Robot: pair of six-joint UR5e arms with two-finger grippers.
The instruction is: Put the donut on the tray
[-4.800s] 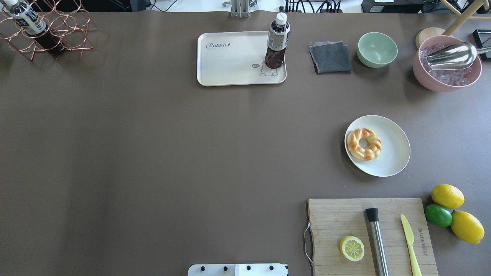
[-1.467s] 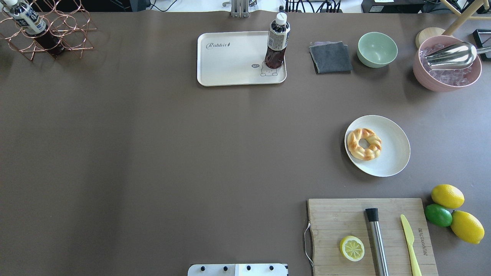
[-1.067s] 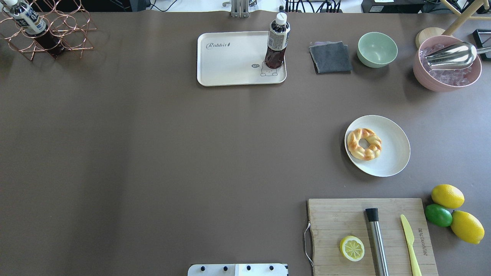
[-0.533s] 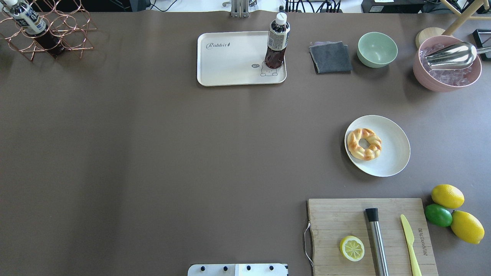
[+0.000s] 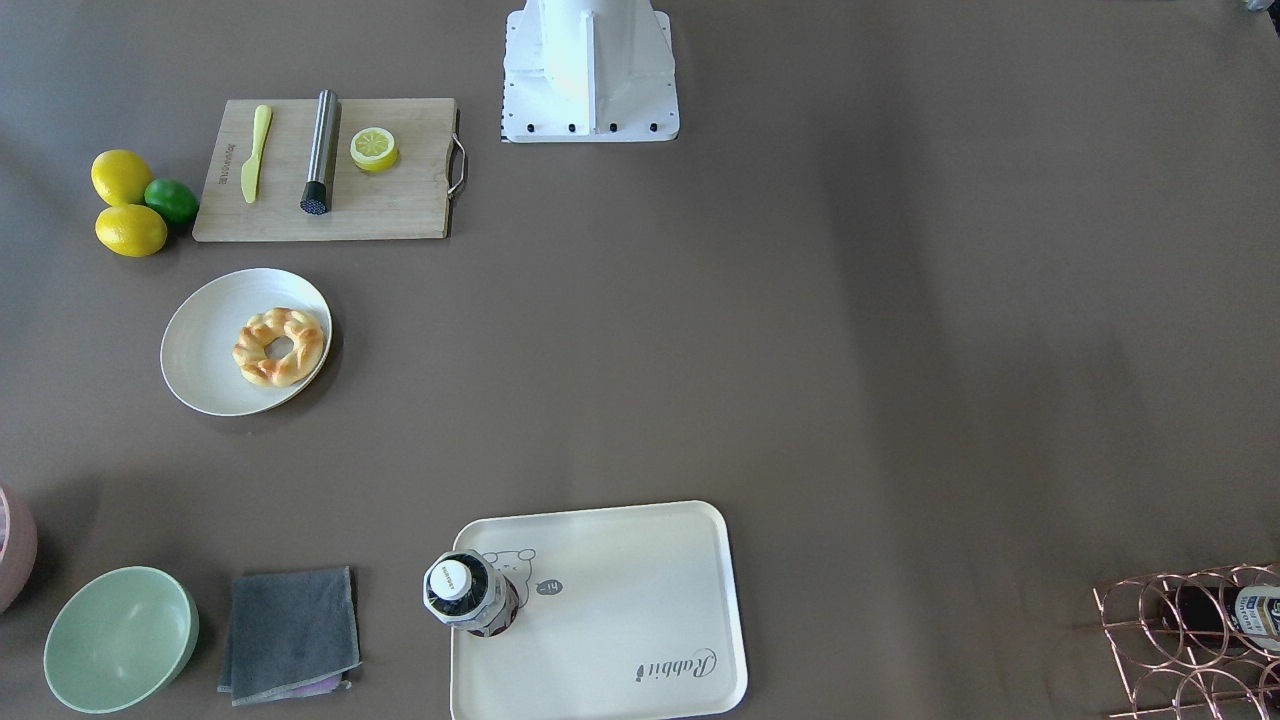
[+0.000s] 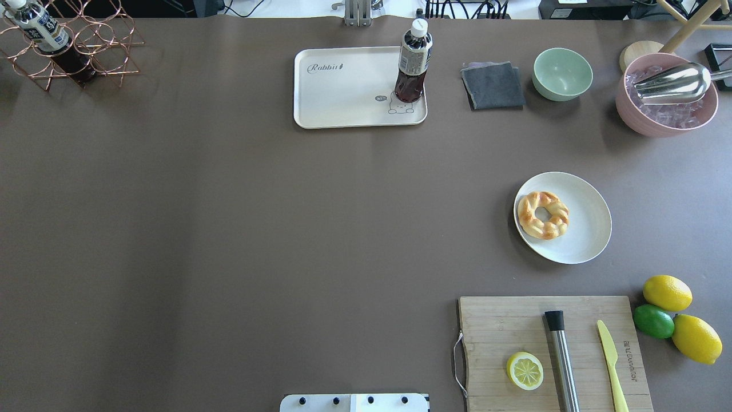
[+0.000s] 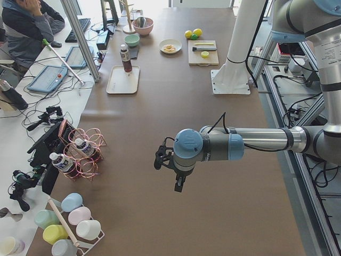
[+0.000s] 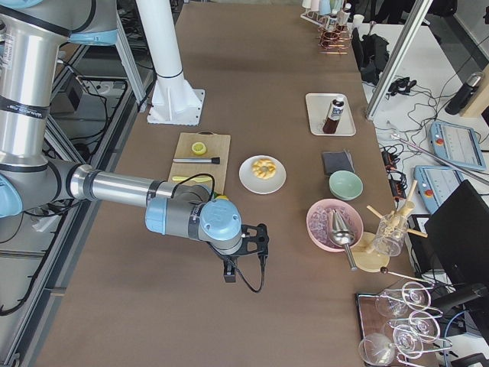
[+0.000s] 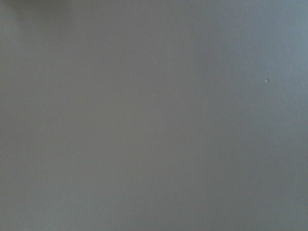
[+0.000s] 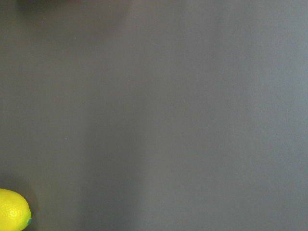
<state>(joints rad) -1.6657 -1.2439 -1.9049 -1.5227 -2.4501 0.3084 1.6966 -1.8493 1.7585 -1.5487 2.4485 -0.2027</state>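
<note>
The golden-brown twisted donut (image 6: pixel 542 214) lies on the left part of a round off-white plate (image 6: pixel 589 229) at the table's right middle; it also shows in the front view (image 5: pixel 278 346). The cream "Rabbit" tray (image 6: pixel 343 91) sits at the far centre, with a dark drink bottle (image 6: pixel 413 60) standing on its right corner. Neither gripper shows in the overhead or front views. The left gripper (image 7: pixel 161 158) shows only in the exterior left view and the right gripper (image 8: pixel 260 238) only in the exterior right view, both far from the donut. Both are open.
A wooden cutting board (image 6: pixel 503 332) at the near right holds a lemon half (image 6: pixel 525 370), a steel muddler and a yellow knife. Two lemons and a lime (image 6: pixel 653 321) lie beside it. A grey cloth (image 6: pixel 493 86), green bowl (image 6: pixel 563 73), pink ice bucket (image 6: pixel 666 94) and copper bottle rack (image 6: pixel 68 46) line the far edge.
</note>
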